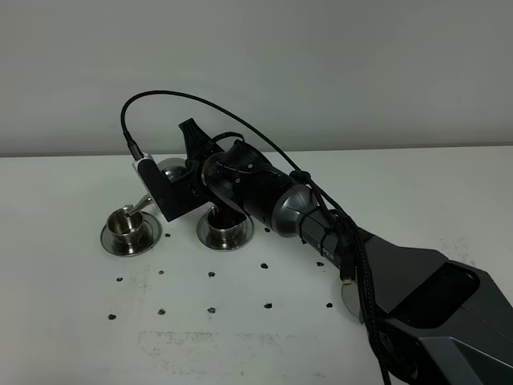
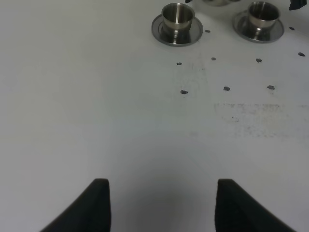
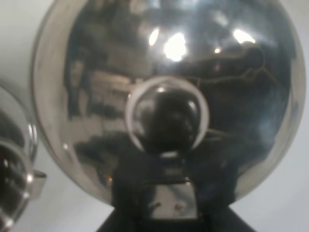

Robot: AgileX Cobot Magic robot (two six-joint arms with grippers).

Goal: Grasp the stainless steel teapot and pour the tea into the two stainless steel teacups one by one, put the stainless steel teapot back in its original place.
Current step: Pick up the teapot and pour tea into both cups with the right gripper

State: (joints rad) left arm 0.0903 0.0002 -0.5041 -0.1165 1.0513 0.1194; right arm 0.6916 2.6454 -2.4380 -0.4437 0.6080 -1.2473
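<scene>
White table (image 1: 417, 180), one steel teapot (image 3: 96, 72), two steel teacups (image 2: 176, 14) (image 2: 263, 12)

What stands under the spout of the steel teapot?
A steel teacup on its saucer stands there. The spout of the steel teapot covers part of its inside, so tea cannot be confirmed.

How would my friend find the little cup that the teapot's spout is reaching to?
On the white table, follow the black robot arm to the shiny teapot at its end. Two small steel cups sit below it. Yours is the left cup, out in the open with the thin spout at its rim; the other cup sits partly under the arm.
</scene>
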